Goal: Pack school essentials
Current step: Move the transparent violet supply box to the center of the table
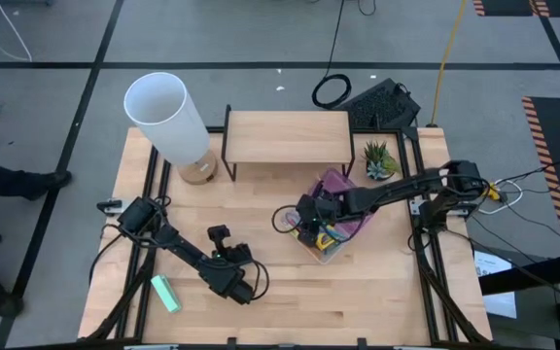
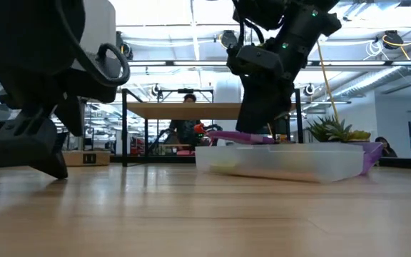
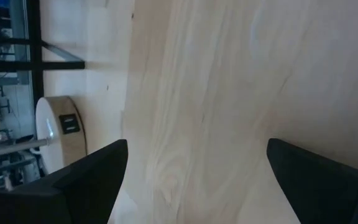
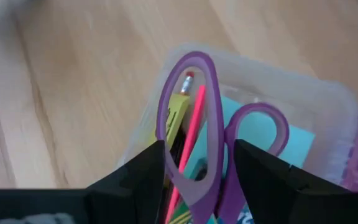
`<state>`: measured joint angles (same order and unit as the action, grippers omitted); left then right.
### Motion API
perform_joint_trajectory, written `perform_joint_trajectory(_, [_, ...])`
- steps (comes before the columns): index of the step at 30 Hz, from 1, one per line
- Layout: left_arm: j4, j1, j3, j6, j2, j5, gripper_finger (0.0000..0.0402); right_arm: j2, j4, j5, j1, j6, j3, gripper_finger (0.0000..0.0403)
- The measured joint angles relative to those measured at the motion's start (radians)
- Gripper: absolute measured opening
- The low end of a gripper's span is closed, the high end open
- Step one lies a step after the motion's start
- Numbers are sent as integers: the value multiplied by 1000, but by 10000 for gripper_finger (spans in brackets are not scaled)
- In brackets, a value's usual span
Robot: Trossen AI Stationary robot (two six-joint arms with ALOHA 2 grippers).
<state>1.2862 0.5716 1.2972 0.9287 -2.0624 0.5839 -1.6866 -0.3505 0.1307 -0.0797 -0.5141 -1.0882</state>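
Scissors [image 4: 194,134] going into the clear box [image 4: 328,102].
Right gripper [image 4: 194,180] pinches their purple handle over the pencil [image 4: 188,146] and blue pad [image 4: 294,140]; left gripper [image 3: 194,186] rests spread wide, empty, left of the table's middle.

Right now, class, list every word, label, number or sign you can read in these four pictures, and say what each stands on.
None can be read.
Yellow-green crayon box in the clear plastic box: its print is hidden behind the purple-handled scissors.
Small dark label on the round wooden lamp base: too blurred to read.
Papers on the floor beside the table: too small to read.
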Motion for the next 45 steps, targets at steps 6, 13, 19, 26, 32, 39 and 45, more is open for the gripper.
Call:
perform_joint_trajectory(6, [58,1,0,48,0,-1,390,19,-47,44,-39,-33,1,187])
perform_joint_trajectory(13, [78,1,1,51,1,1,390,138,-95,205,-97,-111,1,187])
perform_joint_trajectory(19, [78,14,1,77,2,9,390,180,-175,211,-183,-199,0,175])
perform_joint_trajectory(26, [111,43,0,88,3,25,390,121,16,351,-378,-237,0,132])
perform_joint_trajectory(32, [112,52,0,87,3,54,390,-19,150,541,-469,-237,0,121])
perform_joint_trajectory(39, [97,52,0,60,3,54,390,-126,126,553,-440,-271,0,153])
perform_joint_trajectory(45, [63,50,0,48,3,73,390,-141,86,544,-382,-233,0,163])
